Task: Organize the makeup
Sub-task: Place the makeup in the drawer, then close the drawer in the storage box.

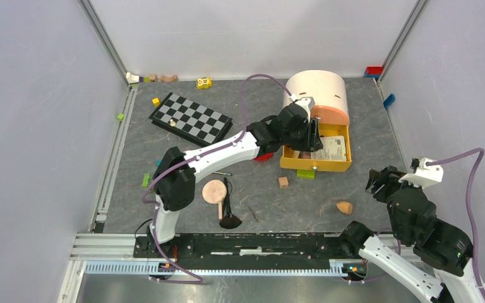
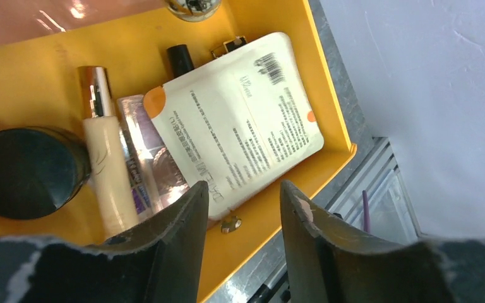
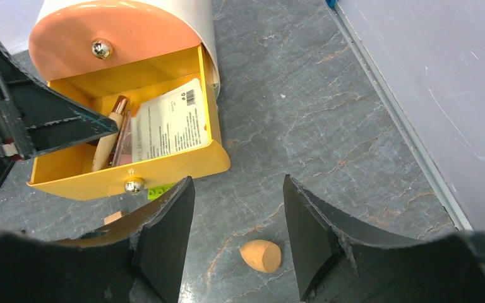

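My left gripper (image 1: 311, 136) hovers open and empty over the yellow drawer (image 1: 345, 165); in its wrist view (image 2: 243, 201) the fingers frame the drawer's near wall. The drawer (image 2: 271, 218) holds a white sachet (image 2: 240, 120), a cream tube with a gold cap (image 2: 106, 164), a pinkish pack (image 2: 155, 158) and a black round lid (image 2: 25, 172). My right gripper (image 1: 379, 182) is open and empty held high, away from the orange teardrop sponge (image 3: 262, 255), which lies on the mat. The sponge (image 1: 345, 207) lies right of centre. A round peach compact (image 1: 214, 190) and a black-handled brush (image 1: 229, 214) lie near the left arm's base.
The drawer belongs to a white and peach cylinder organizer (image 1: 319, 88). A green block (image 1: 305, 173) and a wooden block (image 1: 283, 182) lie before the drawer. A red curved piece (image 1: 264, 156) sits under the left arm. A checkerboard (image 1: 191, 118) lies at the back left. Walls enclose the mat.
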Robot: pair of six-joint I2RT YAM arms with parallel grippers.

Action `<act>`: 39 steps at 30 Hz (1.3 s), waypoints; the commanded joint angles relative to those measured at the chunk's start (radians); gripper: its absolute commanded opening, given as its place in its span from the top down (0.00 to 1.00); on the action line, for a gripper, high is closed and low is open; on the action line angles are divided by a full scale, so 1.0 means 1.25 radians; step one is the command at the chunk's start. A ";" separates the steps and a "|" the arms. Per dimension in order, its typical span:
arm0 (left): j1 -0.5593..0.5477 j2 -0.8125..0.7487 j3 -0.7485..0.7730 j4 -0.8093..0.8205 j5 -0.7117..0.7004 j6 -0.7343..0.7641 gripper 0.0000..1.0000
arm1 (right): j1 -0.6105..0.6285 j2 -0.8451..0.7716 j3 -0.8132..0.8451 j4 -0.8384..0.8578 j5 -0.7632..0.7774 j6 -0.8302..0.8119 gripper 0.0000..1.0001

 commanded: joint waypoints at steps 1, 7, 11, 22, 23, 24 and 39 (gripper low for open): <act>0.005 -0.097 0.074 -0.088 -0.072 0.078 0.46 | 0.001 0.009 0.014 0.002 0.020 -0.022 0.38; 0.009 -0.221 0.032 -0.249 -0.214 0.132 0.44 | 0.002 0.052 0.036 0.037 -0.047 -0.115 0.34; 0.026 -0.378 -0.116 -0.317 -0.324 0.118 0.42 | 0.002 0.102 0.039 0.069 -0.121 -0.192 0.33; 0.213 -0.804 -0.442 -0.514 -0.444 -0.026 0.37 | 0.002 0.229 -0.035 0.249 -0.323 -0.316 0.29; 0.225 -0.811 -0.447 -0.527 -0.453 -0.024 0.36 | 0.002 0.246 -0.037 0.258 -0.334 -0.324 0.29; 0.236 -0.815 -0.449 -0.533 -0.453 -0.018 0.36 | 0.002 0.262 -0.037 0.266 -0.343 -0.328 0.28; 0.396 -0.751 -0.540 -0.426 -0.315 0.066 0.37 | 0.002 0.424 -0.036 0.373 -0.352 -0.218 0.27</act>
